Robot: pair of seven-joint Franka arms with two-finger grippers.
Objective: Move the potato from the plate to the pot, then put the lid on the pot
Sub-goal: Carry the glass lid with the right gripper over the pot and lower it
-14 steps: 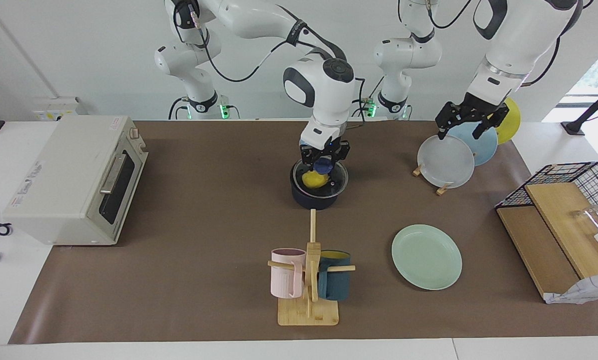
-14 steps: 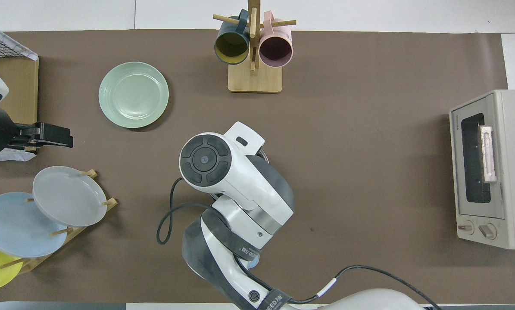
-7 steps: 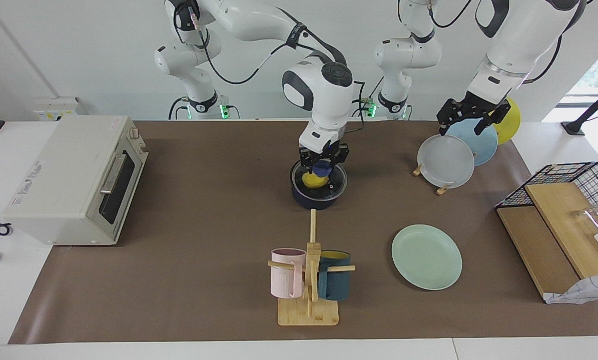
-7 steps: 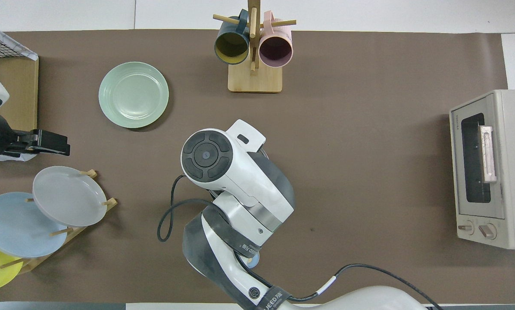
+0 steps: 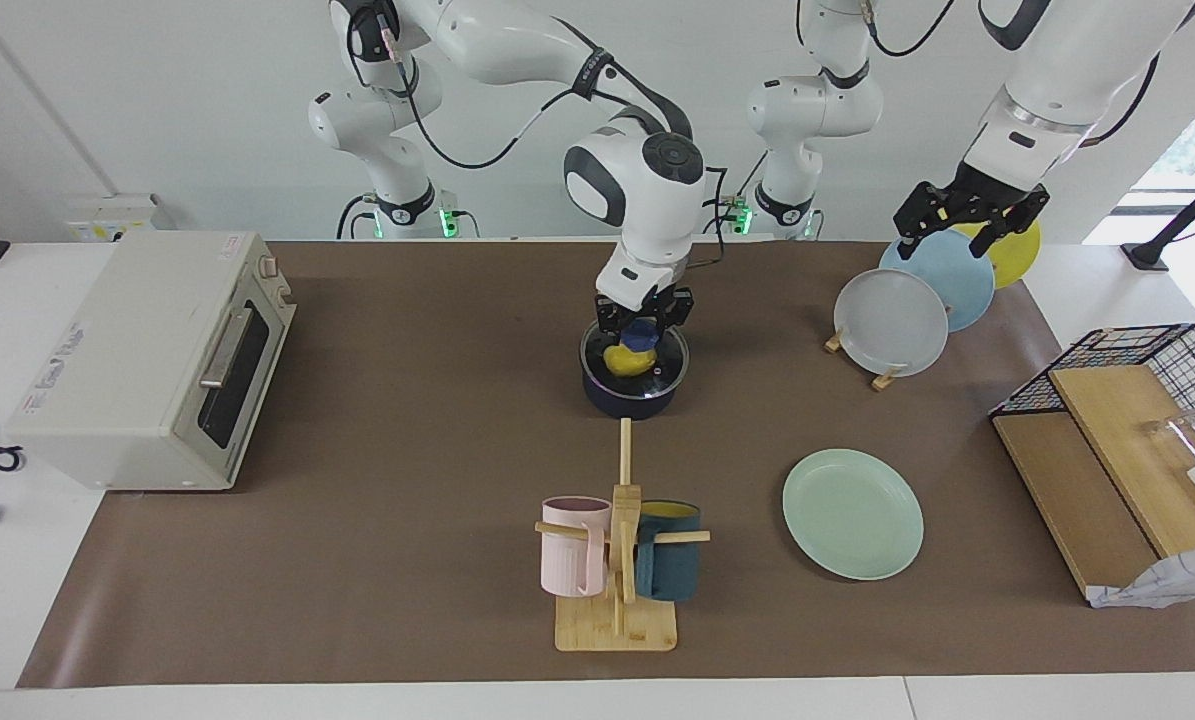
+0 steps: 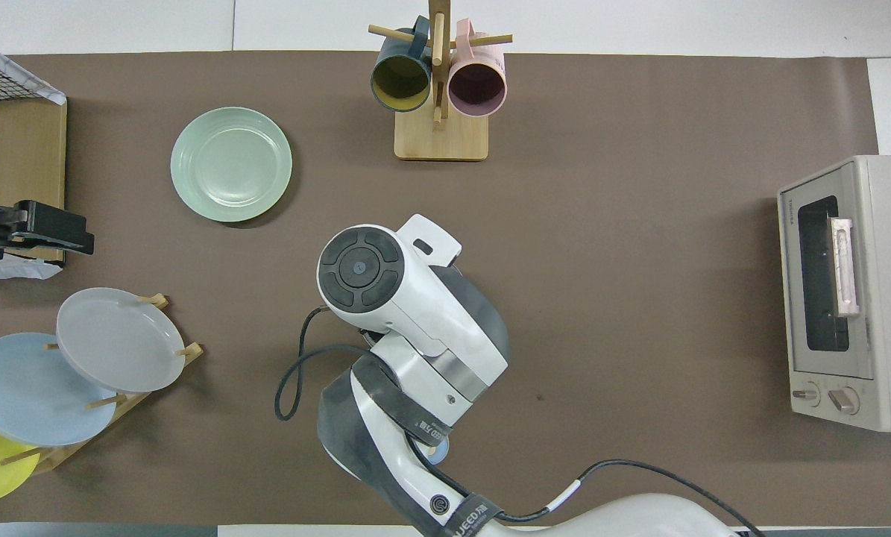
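The dark navy pot stands mid-table, nearer to the robots than the mug rack. The clear glass lid lies level over its mouth, and the yellow potato shows through the glass inside the pot. My right gripper is shut on the lid's blue knob. The right arm hides the pot, lid and potato in the overhead view. The mint-green plate lies bare toward the left arm's end. My left gripper is open and empty, raised over the plate rack.
A rack with grey, light blue and yellow plates stands at the left arm's end. A wire basket with wooden boards is beside it. A mug tree stands farther out than the pot. A toaster oven sits at the right arm's end.
My right gripper has set the tilted lid level on the pot, shifting slightly toward the toaster oven. My left gripper has risen and drawn back toward its own end of the table.
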